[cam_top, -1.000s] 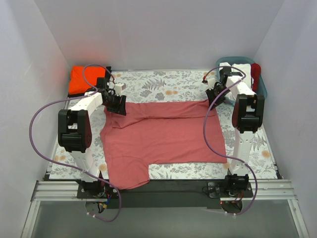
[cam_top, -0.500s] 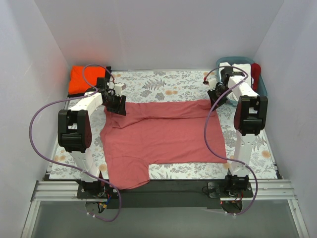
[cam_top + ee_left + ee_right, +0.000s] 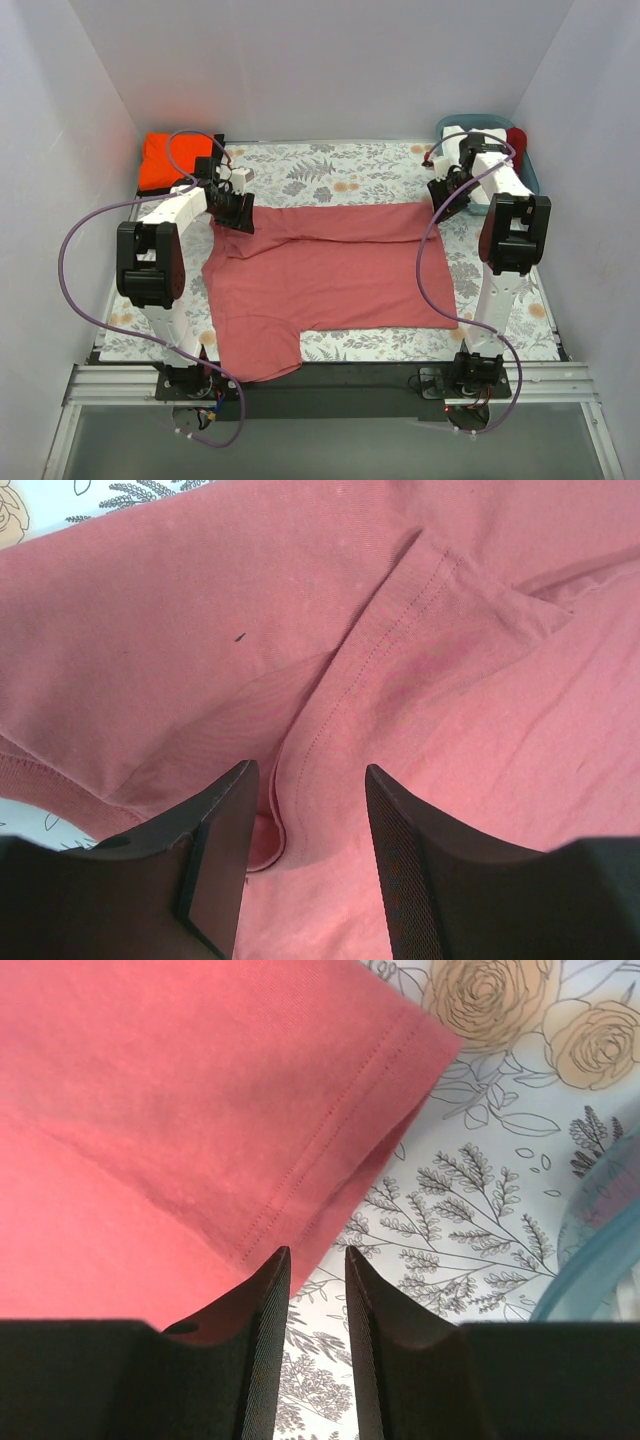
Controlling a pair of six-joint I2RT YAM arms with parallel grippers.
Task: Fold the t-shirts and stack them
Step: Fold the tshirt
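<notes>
Red shirt lies spread on the table. Left pincer, half spread, straddles its 10 o'clock sleeve. The right pincer, narrow and empty, hangs off the 2 o'clock hem. Pinch both corners evenly.

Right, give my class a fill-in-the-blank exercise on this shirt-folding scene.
1. The folded shirt in the far left corner is ___.
2. The basket stands in the far ___ corner.
3. The right gripper, jaws open, holds ___.
Missing words: orange; right; nothing.
</notes>
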